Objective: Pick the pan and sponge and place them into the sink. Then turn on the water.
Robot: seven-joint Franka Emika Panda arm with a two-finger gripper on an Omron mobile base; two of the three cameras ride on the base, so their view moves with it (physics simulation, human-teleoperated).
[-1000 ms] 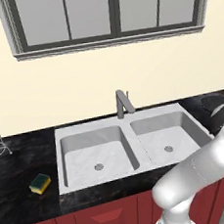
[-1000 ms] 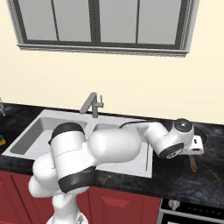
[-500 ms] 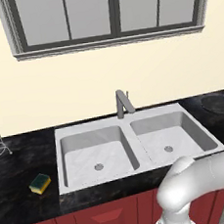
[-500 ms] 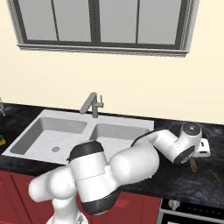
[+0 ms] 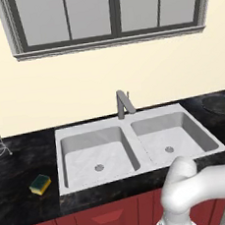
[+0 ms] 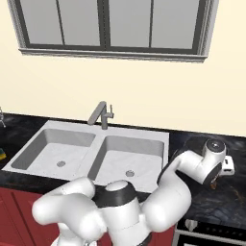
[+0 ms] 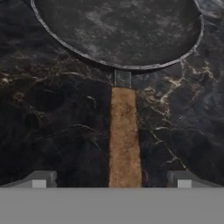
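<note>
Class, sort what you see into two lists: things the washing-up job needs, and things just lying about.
Needed for the job:
pan, on the counter right of the sink
sponge, on the counter left of the sink
sink
faucet
claw, open over the pan's handle

Just lying about:
window
red cabinets

We count one pan (image 7: 118, 30), one sponge (image 5: 40, 184), one double sink (image 5: 131, 132) with two basins and two drains, one faucet (image 5: 124, 103), all on one worktop (image 5: 26, 203), and one window above it.
</note>
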